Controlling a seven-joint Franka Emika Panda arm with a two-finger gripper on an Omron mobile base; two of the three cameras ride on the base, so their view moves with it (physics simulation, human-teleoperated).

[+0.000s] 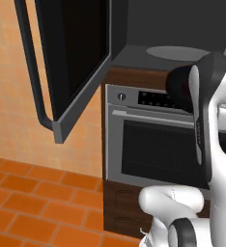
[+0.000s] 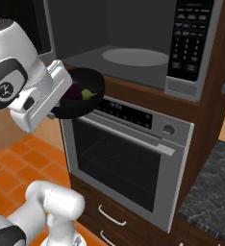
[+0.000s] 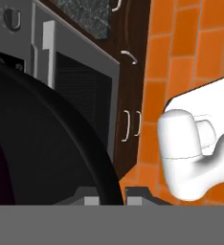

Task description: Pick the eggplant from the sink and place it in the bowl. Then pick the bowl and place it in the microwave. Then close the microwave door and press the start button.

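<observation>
We have the gripper point(image 3: 109, 194) clamped narrow on the bowl point(image 2: 81, 91) rim, eggplant point(image 2: 76, 92) inside. Microwave point(image 2: 133, 57) cavity sits ahead and slightly above. Next: lift, slide the bowl in level.

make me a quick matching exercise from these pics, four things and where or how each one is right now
Things:
1. eggplant
2. bowl
3. microwave door
4. turntable plate

States:
A. swung open to the left
B. held at its rim by the gripper, in front of the oven
C. lying in the bowl
D. flat on the microwave floor

Pairs: 1-C, 2-B, 3-A, 4-D
</observation>
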